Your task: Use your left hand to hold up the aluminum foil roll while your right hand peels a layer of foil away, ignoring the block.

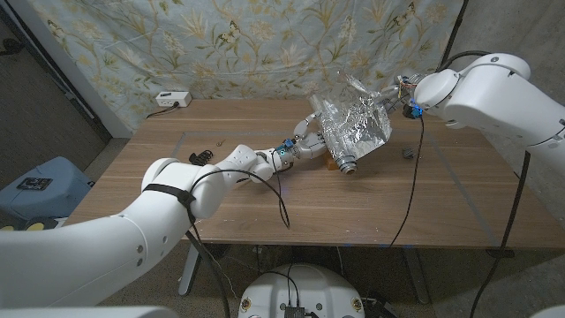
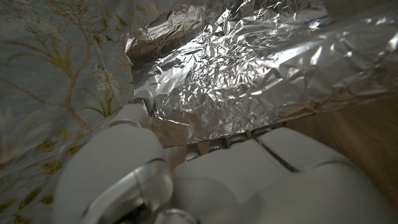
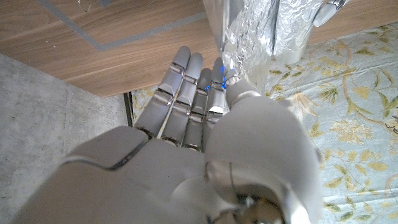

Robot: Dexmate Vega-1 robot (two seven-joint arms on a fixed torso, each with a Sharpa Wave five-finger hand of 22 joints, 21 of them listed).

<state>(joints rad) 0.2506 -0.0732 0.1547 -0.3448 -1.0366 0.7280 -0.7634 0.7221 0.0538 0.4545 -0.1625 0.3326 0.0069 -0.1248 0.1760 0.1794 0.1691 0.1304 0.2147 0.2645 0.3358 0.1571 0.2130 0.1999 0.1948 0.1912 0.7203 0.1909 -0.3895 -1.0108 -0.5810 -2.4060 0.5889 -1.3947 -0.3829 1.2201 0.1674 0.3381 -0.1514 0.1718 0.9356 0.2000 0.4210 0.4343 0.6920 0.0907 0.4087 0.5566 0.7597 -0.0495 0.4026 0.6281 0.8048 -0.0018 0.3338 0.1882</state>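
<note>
Between the left robot hand (image 1: 306, 141) and the right robot hand (image 1: 399, 95), the foil roll (image 1: 349, 155) and its lifted sheet (image 1: 357, 119) block the way. A small dark object (image 1: 407, 153) lies below the right robot hand. Bare tabletop (image 1: 221, 132) spreads left of the left robot hand, up to a white box (image 1: 173, 99).

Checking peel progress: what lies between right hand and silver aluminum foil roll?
A crinkled peeled foil sheet spans from the silver aluminum foil roll to the right hand, in the head view.
</note>
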